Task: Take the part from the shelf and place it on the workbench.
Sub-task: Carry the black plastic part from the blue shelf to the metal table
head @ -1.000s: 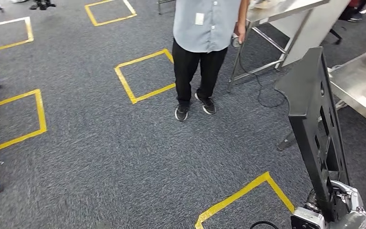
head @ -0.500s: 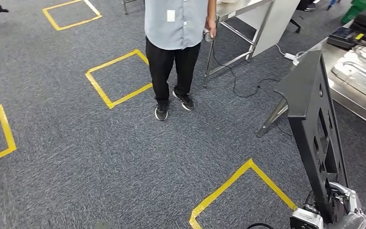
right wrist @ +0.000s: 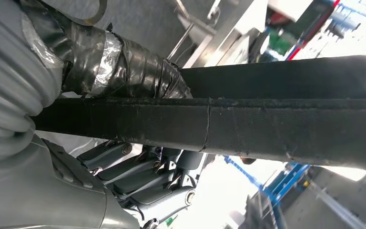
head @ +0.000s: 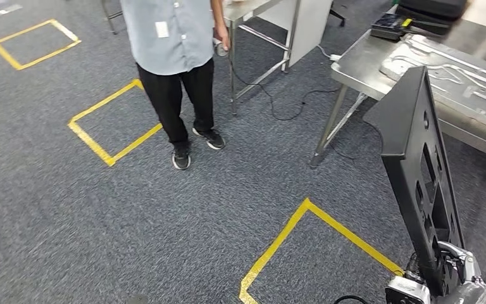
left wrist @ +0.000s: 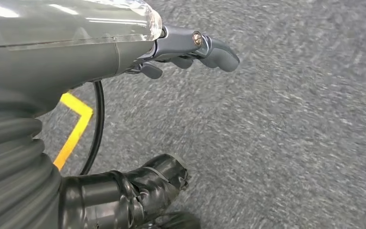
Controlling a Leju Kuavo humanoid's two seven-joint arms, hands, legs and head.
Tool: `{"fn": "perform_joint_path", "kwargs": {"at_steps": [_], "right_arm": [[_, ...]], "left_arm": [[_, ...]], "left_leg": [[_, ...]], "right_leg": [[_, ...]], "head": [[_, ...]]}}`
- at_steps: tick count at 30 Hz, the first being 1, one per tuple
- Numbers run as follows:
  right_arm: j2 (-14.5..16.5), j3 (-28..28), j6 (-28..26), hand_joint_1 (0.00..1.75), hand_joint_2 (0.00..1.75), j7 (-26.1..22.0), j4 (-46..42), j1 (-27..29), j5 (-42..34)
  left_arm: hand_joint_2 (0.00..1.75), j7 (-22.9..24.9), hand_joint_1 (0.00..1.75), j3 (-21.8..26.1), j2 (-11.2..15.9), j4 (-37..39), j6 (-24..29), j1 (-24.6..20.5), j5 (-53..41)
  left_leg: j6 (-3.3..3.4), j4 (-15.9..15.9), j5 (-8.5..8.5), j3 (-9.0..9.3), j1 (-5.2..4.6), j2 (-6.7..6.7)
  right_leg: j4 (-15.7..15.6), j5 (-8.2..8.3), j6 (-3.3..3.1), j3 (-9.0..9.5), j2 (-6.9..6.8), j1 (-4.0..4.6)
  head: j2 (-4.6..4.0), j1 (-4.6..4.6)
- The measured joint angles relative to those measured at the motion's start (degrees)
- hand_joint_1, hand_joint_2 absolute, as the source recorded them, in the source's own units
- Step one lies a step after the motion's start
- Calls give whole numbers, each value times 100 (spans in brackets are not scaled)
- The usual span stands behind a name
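Observation:
My right hand (head: 446, 282) grips the foot of a long black part (head: 417, 171) and holds it upright at the lower right of the head view. In the right wrist view the part (right wrist: 267, 124) runs as a dark bar across the picture, with the hand's fingers (right wrist: 147, 176) wrapped under it. The steel workbench (head: 361, 60) stands ahead at the upper right, behind the part's top end. My left hand (left wrist: 190, 45) hangs over grey carpet and holds nothing, its thumb (left wrist: 147, 186) apart from the fingers.
A person (head: 171, 44) in a grey shirt stands on the carpet at upper centre-left. A silvery pressed sheet (head: 446, 66) and a black box (head: 417, 16) lie on the workbench. A second table (head: 259, 9) stands behind, with a cable (head: 272, 101) on the floor. Yellow tape (head: 304, 221) marks the floor squares.
The camera has turned to the right: person and tape squares slid left, and the workbench came further into view. The black part stays upright in my right hand.

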Motion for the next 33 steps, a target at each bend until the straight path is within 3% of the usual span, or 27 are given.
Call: {"fn": "perform_joint_path", "kwargs": {"at_steps": [2,3,4,6,8,10,12,13,14,15,17,19,21,22,24,26,27,28,29,30,32,33], "right_arm": [[0,0,0,175,175,0,0,-3,-1],[0,0,1,175,175,-1,0,-2,0],[0,0,1,175,175,-1,0,1,0],[-1,0,1,175,175,-1,-1,21,1],[-2,1,-1,175,175,0,-1,25,1],[-2,2,-1,175,175,-1,-1,4,1],[-2,2,-1,175,175,-1,4,-4,1],[-2,2,-1,175,175,-1,8,-1,1],[-2,2,-1,175,175,0,11,0,1],[-2,2,-1,175,175,0,14,0,1],[-2,2,0,175,175,1,16,-7,1],[-3,2,0,175,175,-1,16,-12,2],[-7,2,-1,175,175,-2,15,0,3],[-8,2,-1,175,175,-1,15,9,3],[-8,4,-2,175,175,-1,15,2,3],[-9,7,-2,175,175,0,20,-17,3],[-9,8,-1,175,175,1,25,-20,3],[-9,9,0,175,175,1,33,-18,4],[-9,9,0,175,175,2,40,-16,5],[-9,9,0,175,175,2,45,-16,7],[-9,9,0,175,175,3,49,-21,13],[-9,10,1,175,175,4,49,-24,16]], "left_arm": [[175,4,0,2,5,0,0,-5,-1],[175,7,0,3,7,0,0,-8,-2],[175,10,0,4,9,0,0,-12,-3],[175,13,0,5,4,0,0,-24,-7],[175,13,0,7,-1,0,0,-27,-11],[175,11,0,8,-2,0,0,-18,-15],[175,11,0,9,-1,0,0,-4,-16],[175,11,0,9,-1,0,0,-2,-15],[175,11,0,9,-1,0,0,-5,-15],[175,11,0,9,-1,0,0,-9,-16],[175,11,0,9,-4,0,0,-16,-17],[175,11,0,9,-7,0,1,-24,-17],[175,10,0,9,-10,0,1,-39,-18],[175,10,0,9,-11,0,1,-48,-18],[175,8,0,9,-12,0,1,-57,-19],[175,9,0,8,-8,0,0,-51,-18],[175,10,0,8,-7,0,0,-42,-17],[175,12,0,8,-7,0,0,-30,-17],[175,14,0,9,-7,0,0,-19,-16],[175,15,0,9,-7,0,0,-11,-16],[175,19,0,9,-2,0,1,-2,-16],[175,21,0,8,1,0,1,-3,-17]], "left_leg": [[26,-628,269,248,18,-264],[43,-789,300,311,19,-367],[67,-824,273,330,11,-405],[135,-875,305,356,5,-284],[205,-940,338,389,26,-144],[244,-969,337,407,27,3],[253,-968,313,414,20,163],[249,-968,296,426,19,241],[243,-967,276,449,19,315],[234,-967,253,482,19,383],[200,-975,199,546,8,503],[144,-999,161,600,-10,608],[84,-1045,136,666,-27,718],[54,-1036,106,696,-26,686],[7,-713,-104,585,-15,419],[-13,-2,-424,228,5,137],[-20,308,-512,43,6,99],[-26,469,-495,-80,6,83],[-28,418,-358,-108,6,74],[-23,160,-124,-38,7,44],[2,-529,260,199,23,-202],[17,-753,339,280,30,-321]], "right_leg": [[77,-45,53,-27,149,3],[105,-57,86,-52,210,-1],[115,-55,125,-78,270,-9],[103,-36,197,-106,333,-32],[260,-135,261,-184,89,-18],[828,-433,317,-466,-252,-16],[1471,-656,357,-818,-360,-45],[1570,-623,366,-886,-379,-56],[1440,-480,364,-833,-402,-62],[1109,-266,346,-671,-456,-59],[363,28,275,-291,-697,0],[58,61,202,-147,-818,68],[14,70,141,-135,-690,68],[-36,85,114,-100,-626,48],[-132,119,47,-21,-500,-4],[-145,115,0,-2,-372,-10],[-139,108,-9,-2,-294,-6],[-128,98,-12,1,-207,-3],[-110,87,-6,5,-115,-2],[-81,68,7,8,-23,-5],[7,17,52,-15,129,-10],[44,0,81,-40,193,-13]], "head": [[-1,1],[-1,2],[-1,2],[-1,2],[-1,10],[-1,20],[0,21],[-1,21],[-1,21],[-1,21],[0,21],[0,20],[0,17],[-1,16],[-1,6],[-1,0],[-1,1],[0,-1],[-1,-1],[0,-1],[-1,1],[0,1]]}}
